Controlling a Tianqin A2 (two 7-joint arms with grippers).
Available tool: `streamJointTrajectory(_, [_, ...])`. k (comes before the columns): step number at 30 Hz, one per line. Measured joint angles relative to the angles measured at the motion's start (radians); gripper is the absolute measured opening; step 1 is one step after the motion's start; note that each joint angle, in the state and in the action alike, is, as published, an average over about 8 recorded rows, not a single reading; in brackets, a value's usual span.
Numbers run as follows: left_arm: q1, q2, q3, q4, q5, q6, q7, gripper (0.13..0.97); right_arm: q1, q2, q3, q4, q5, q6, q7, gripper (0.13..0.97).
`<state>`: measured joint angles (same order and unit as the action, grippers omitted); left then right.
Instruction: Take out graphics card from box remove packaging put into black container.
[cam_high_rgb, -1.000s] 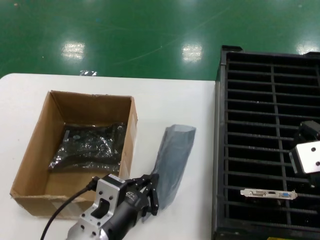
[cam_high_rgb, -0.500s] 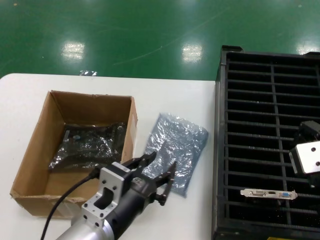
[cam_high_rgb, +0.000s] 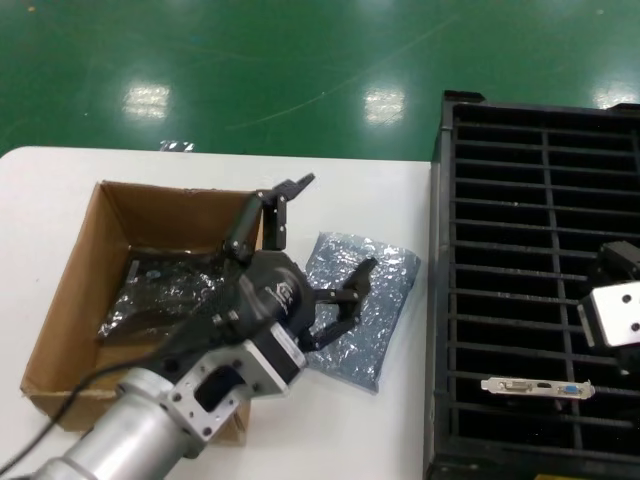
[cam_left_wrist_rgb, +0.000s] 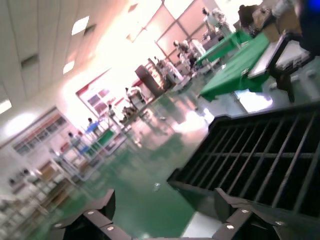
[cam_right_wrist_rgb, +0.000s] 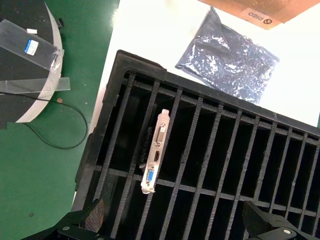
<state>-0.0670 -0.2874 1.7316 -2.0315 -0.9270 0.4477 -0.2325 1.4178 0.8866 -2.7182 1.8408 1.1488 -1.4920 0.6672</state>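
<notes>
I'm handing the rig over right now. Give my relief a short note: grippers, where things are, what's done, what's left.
Left gripper: open, empty, raised over the box's right wall and the packaging.
Right gripper: open, empty, above the black container.
Graphics card: standing in a slot, bracket up.
Packaging: empty bag flat on the white table between box and container.
Box: holds another bagged card.
Done: one card unbagged and slotted.
Left: the bagged card in the box.
</notes>
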Motion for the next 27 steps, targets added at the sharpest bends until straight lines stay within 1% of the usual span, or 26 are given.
streamJointTrajectory(1, [-0.001, -0.009, 0.005, 0.000, -0.003, -0.015, 0.014, 0.605, -0.006, -0.003, 0.005, -0.001, 0.003, 0.006, -0.003, 0.966])
streamJointTrajectory(3, [-0.002, -0.017, 0.008, 0.003, -0.013, -0.032, 0.028, 0.652, -0.024, -0.010, 0.019, -0.004, 0.011, 0.025, -0.011, 0.966])
streamJointTrajectory(6, [0.001, -0.007, -0.002, 0.017, -0.039, -0.028, 0.017, 0.721, -0.063, -0.026, 0.050, -0.011, 0.029, 0.067, -0.030, 0.966])
streamJointTrajectory(9, [0.004, -0.005, -0.008, 0.032, -0.069, -0.039, 0.021, 0.791, -0.110, -0.046, 0.087, -0.019, 0.051, 0.116, -0.052, 0.966])
streamJointTrajectory(13, [0.007, -0.005, -0.015, 0.054, -0.113, -0.061, 0.032, 0.791, -0.182, -0.075, 0.144, -0.031, 0.084, 0.191, -0.086, 0.966])
streamJointTrajectory(21, [0.015, -0.006, -0.030, 0.100, -0.205, -0.108, 0.057, 0.910, -0.333, -0.138, 0.263, -0.057, 0.153, 0.350, -0.157, 0.966])
streamJointTrajectory(27, [0.020, -0.007, -0.040, 0.135, -0.276, -0.144, 0.075, 0.943, -0.448, -0.185, 0.353, -0.076, 0.206, 0.470, -0.210, 0.966])
